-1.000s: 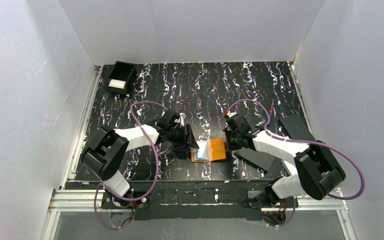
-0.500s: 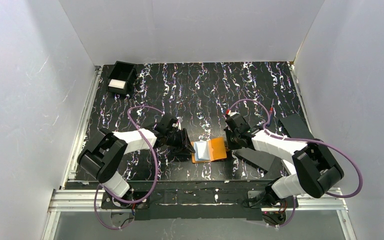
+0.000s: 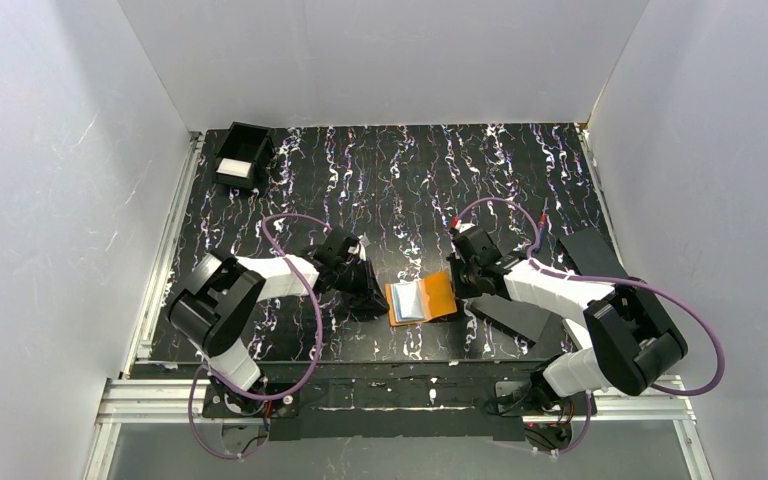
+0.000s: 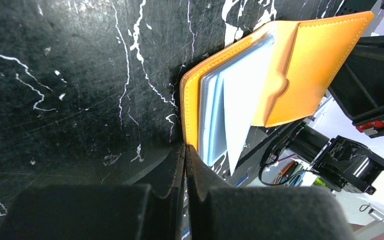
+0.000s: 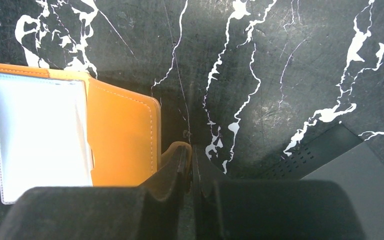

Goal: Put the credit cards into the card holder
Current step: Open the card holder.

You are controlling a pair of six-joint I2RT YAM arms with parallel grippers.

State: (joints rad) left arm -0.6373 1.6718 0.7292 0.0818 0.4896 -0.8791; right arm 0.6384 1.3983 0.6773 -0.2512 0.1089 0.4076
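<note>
L pincer (image 4: 185, 148): fingers are pressed together, tips set down on the black white-veined tabletop (image 4: 70, 75), right at the near edge of the small orange folding card holder (image 4: 312, 55). The holder is laid open & flat betw. the two pincers. Its pale grey-blue clear sleeves (image 4: 242, 95) are fanned up just ahead of the L tips. R pincer (image 5: 190, 152): clamped on the card holder by its orange snap tab (image 5: 172, 150), which is curled up at the tips. A flat black rectangle (image 5: 345, 170) is seen just beside the R pincer, on the side away from the holder.
</note>
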